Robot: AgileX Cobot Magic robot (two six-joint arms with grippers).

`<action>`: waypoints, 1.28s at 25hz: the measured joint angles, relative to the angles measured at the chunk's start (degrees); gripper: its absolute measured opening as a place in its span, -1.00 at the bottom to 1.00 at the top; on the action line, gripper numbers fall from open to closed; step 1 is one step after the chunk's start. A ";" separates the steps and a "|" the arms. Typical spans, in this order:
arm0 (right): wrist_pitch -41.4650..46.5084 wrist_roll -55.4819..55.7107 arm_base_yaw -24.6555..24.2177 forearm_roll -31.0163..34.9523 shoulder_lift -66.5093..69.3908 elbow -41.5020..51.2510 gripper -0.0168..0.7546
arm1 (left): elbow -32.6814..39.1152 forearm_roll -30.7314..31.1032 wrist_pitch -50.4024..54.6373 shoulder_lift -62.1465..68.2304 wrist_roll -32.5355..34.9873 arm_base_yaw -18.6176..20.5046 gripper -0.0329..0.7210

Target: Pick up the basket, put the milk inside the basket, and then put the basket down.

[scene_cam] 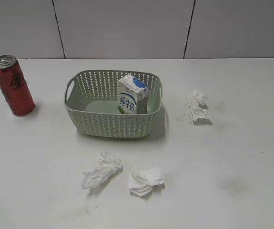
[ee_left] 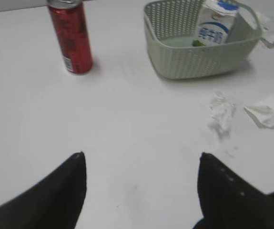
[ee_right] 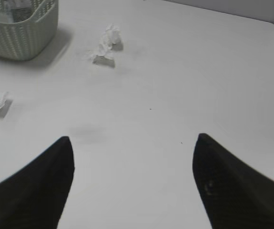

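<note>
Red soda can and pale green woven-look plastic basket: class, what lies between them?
Only bare white table separates red soda can and pale green basket, shown in the exterior view.

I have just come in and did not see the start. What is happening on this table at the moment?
Nothing is being handled right now. The basket sits on the table with the milk standing inside it, toward its right side. The left gripper and the right gripper are both open, empty and well away from the basket. A red can stands to the basket's left, and crumpled tissues lie around it.
</note>
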 joint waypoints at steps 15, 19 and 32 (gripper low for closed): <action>-0.04 -0.13 -1.59 0.02 -0.08 0.00 0.57 | 0.00 0.00 0.01 -5.95 0.00 12.42 0.38; -0.04 -0.16 -1.59 0.02 -0.08 0.00 0.57 | 0.00 0.00 0.01 -5.95 0.00 12.42 0.34; -0.04 -0.24 -1.59 0.02 -0.08 0.00 0.57 | 0.00 0.00 0.01 -5.95 0.00 13.97 0.29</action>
